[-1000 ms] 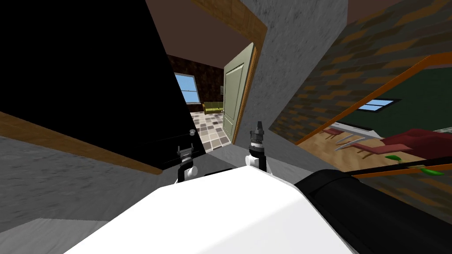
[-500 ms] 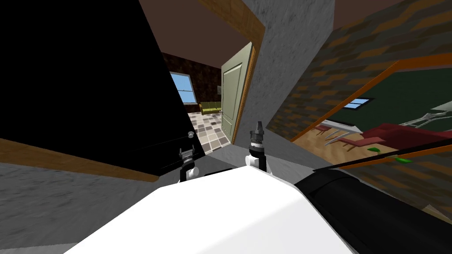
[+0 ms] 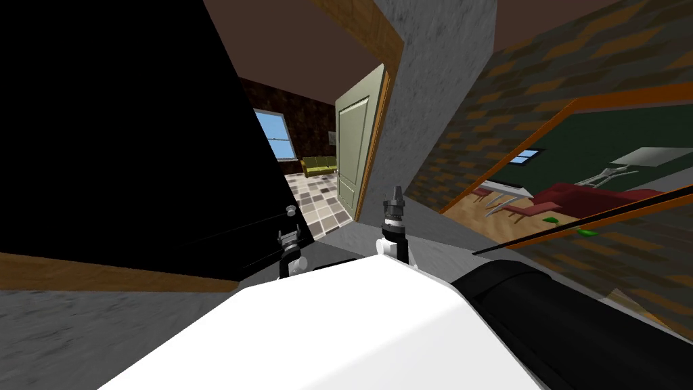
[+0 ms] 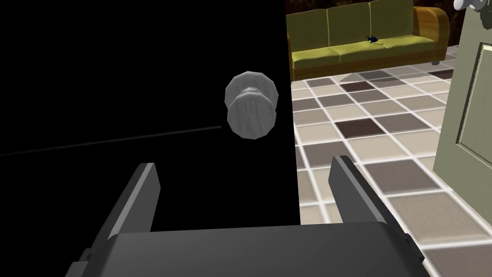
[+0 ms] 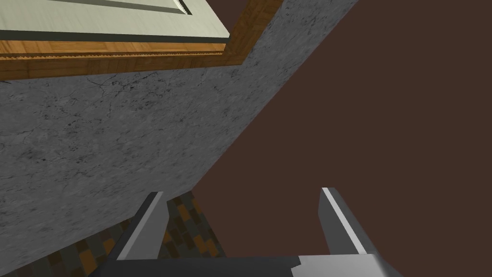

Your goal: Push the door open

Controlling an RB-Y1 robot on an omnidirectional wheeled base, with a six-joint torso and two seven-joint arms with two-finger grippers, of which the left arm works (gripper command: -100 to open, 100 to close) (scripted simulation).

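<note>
- The black door (image 4: 120,72) is flat, with one faint line; a round, faceted grey knob (image 4: 251,105) sits at its edge
- Left tool (image 4: 242,163) released, blades spread, just short of the knob
- Past the edge, a checked tile floor (image 4: 365,125) lies open to a green sofa (image 4: 365,43)
- Right tool (image 5: 240,192) released, by a rough grey wall (image 5: 96,134)

Left claw (image 4: 242,162), right claw (image 5: 241,192) (both splayed)

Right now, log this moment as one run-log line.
left gripper: open, near knob, not touching | black door: ajar | right gripper: open, pointing up
</note>
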